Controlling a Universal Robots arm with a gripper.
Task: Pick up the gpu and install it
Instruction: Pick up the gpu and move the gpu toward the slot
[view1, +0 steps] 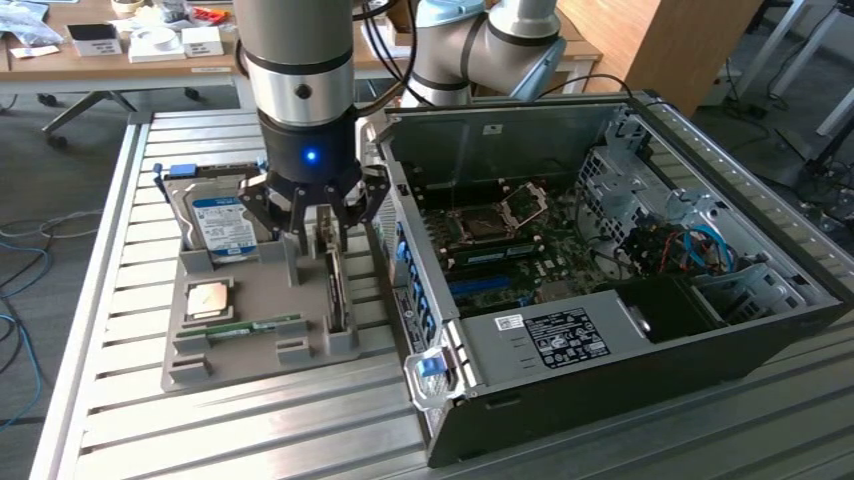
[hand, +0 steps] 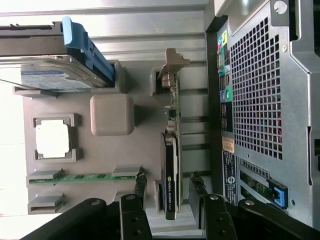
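The gripper (view1: 324, 235) is hanging over the gray fixture tray (view1: 267, 292) with its jaws standing apart. One finger is sitting on either side of the gpu (hand: 171, 170), and a gap is showing between each fingertip (hand: 141, 186) and the card, so nothing is being clamped. The gpu is standing on edge in the tray's slot, along the tray side nearest the open computer case (view1: 694, 300). Its black fan (hand: 168, 155) is facing the tray's middle, and its silver bracket (hand: 172, 59) is pointing toward the tray end that holds the hard drive (view1: 220, 225). The step in hand appears to be the grasp. It is likely going best if the card is lying midway between the fingers and both pads are meeting it together. One pad is lining up with the fan housing and the other with the bare board face, so a gentle, square closure is probably safest. An off-centre closure risks tilting the card in its slot.
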